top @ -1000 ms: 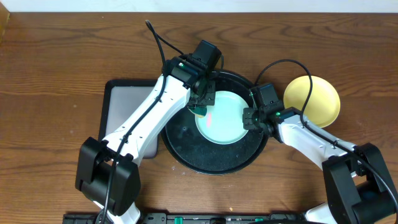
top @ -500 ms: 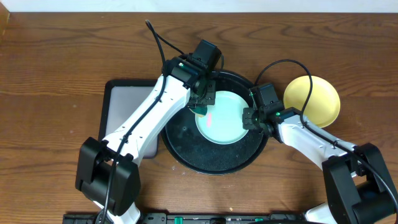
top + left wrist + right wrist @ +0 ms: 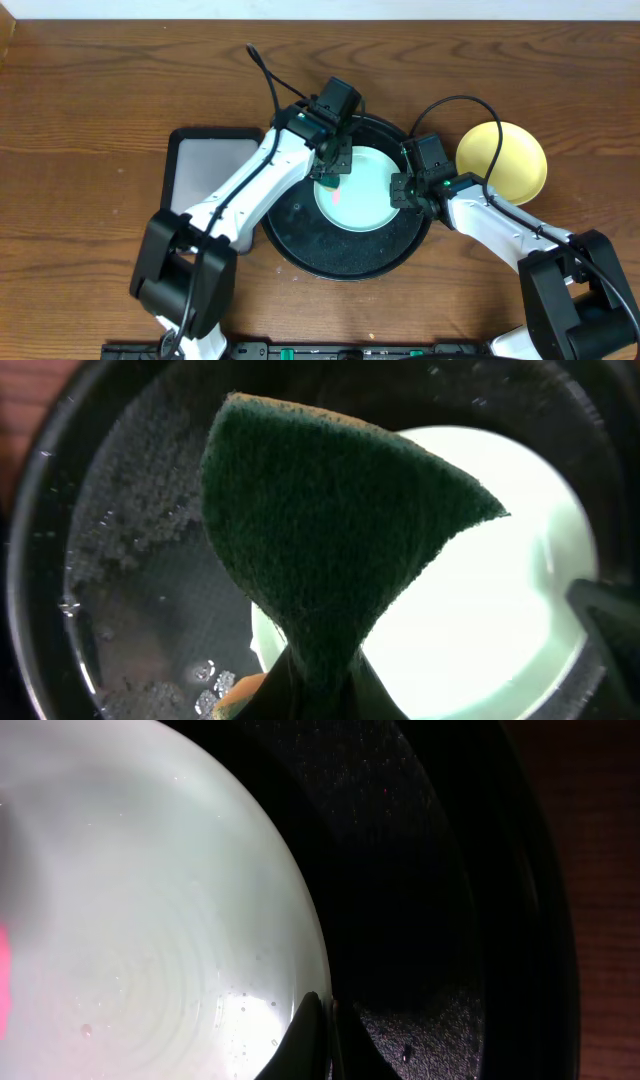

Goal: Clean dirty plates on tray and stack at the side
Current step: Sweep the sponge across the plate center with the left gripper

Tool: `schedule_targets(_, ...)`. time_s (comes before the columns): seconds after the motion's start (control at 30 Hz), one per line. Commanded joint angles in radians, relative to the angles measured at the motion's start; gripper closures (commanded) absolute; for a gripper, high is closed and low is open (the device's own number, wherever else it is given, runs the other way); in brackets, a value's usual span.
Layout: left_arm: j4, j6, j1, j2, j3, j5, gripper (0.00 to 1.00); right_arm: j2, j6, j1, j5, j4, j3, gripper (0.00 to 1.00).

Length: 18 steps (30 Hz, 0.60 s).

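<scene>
A mint-teal plate (image 3: 362,190) with a pink smear (image 3: 338,193) lies in the round black tray (image 3: 300,235). My left gripper (image 3: 332,170) is shut on a green sponge (image 3: 330,550) and holds it over the plate's left edge. My right gripper (image 3: 400,190) is shut on the plate's right rim (image 3: 318,1010). The plate also shows in the left wrist view (image 3: 490,600). A pale yellow plate (image 3: 503,160) lies on the table to the right of the tray. A third plate is not in view.
A rectangular black-rimmed tray (image 3: 195,170) lies left of the round tray, partly under my left arm. The round tray's floor holds water drops and foam (image 3: 140,560). Bare wooden table lies around both trays.
My left gripper has moved a little to the right with the sponge, further over the plate. The right arm and plate have not moved.
</scene>
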Motion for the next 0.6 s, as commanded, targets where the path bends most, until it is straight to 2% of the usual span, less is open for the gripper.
schedule_targets(0.0,0.007,-0.013,0.000,0.054,-0.008,-0.012,0.92,0.008,0.002,-0.003,0.012,0.001,-0.010,0.99)
schedule_targets(0.4,0.041,-0.030,-0.001,0.229,-0.008,0.007,0.92,0.008,0.002,-0.003,0.012,0.001,-0.010,0.99)
schedule_targets(0.57,0.041,-0.031,-0.005,0.313,-0.009,0.164,0.92,0.008,0.002,-0.003,0.012,0.001,-0.010,0.99)
